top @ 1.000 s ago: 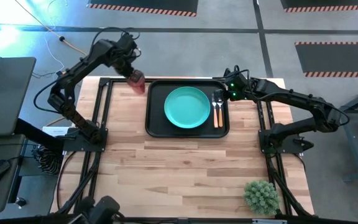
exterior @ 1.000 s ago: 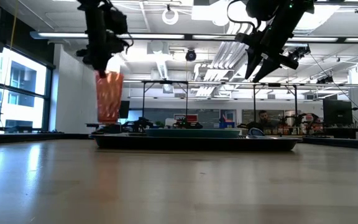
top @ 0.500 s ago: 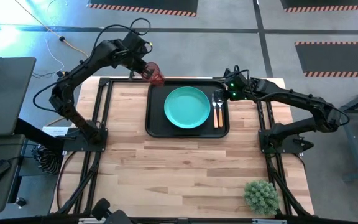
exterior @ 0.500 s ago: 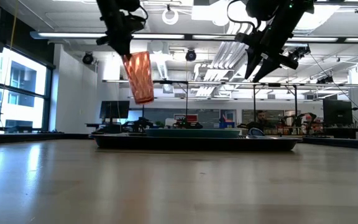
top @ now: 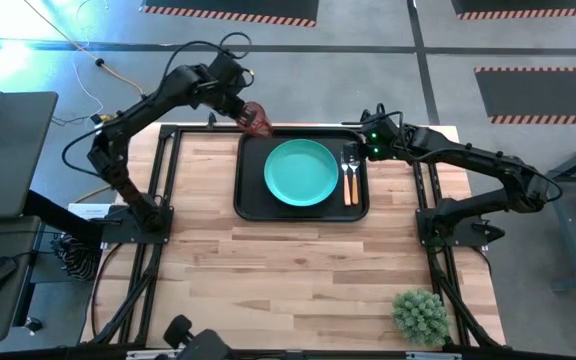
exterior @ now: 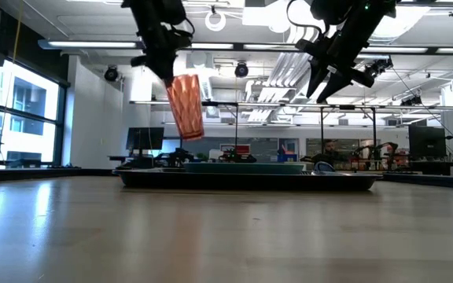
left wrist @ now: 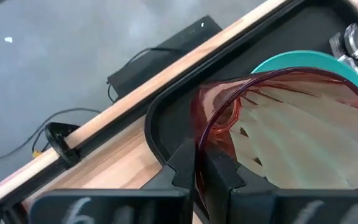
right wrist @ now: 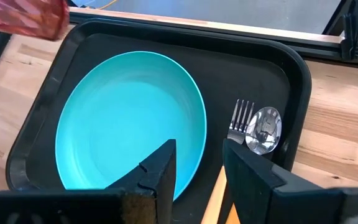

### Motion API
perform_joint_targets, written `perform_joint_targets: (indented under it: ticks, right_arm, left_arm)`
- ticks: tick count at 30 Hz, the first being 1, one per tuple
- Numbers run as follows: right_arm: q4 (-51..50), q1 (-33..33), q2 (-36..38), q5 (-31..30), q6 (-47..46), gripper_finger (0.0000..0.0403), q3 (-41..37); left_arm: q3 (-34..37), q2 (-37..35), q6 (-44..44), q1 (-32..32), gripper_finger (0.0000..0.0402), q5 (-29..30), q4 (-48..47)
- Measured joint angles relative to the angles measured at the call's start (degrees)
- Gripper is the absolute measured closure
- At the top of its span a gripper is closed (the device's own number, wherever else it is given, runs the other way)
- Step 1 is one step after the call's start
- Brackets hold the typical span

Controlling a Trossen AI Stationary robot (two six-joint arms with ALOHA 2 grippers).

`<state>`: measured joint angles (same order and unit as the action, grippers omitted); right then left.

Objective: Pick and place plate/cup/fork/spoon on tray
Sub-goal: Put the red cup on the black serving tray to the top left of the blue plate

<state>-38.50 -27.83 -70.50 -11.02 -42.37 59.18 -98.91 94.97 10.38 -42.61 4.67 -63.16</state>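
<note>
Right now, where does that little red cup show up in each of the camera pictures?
High view: the cup hangs in the left gripper over the tray's far left corner.
Low view: the cup is tilted in mid-air, well above the tray.
Left wrist view: it looms large on the right, gripped by its rim.
Right wrist view: only a red blur in the corner.
Shared landmark: the teal plate.

Fork [right wrist: 238, 120] and spoon [right wrist: 263, 130] handles cut off.
</note>
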Motion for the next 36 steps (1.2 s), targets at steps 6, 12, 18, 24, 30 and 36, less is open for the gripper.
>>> perform_joint_targets:
  ticks: [6,12,18,24,30,36]
  right_arm:
    - [0.0,0.0,0.0,0.0,0.2,0.0279,0.0]
    - [-0.1,0.0,0.0,0.0,0.4,0.0279,0.0]
    - [-0.2,0.0,0.0,0.0,0.4,0.0279,0.0]
    - [-0.2,0.0,0.0,0.0,0.4,0.0279,0.0]
    - [-0.2,0.0,0.0,0.0,0.4,0.0279,0.0]
    - [-0.2,0.0,0.0,0.0,0.4,0.0279,0.0]
  left_arm:
    - [0.0,4.4,0.0,0.0,0.0394,-1.1,-0.3]
    - [0.0,8.1,0.0,-0.1,0.0394,-1.1,-0.7]
    - [0.0,10.7,0.0,-0.6,0.0394,-0.9,-2.7]
    - [0.0,11.7,0.0,-0.7,0.0394,-0.6,-4.2]
    - [0.0,11.7,0.1,-1.0,0.0394,-0.5,-4.2]
    - [0.0,11.7,0.1,-1.3,0.0394,-0.4,-4.3]
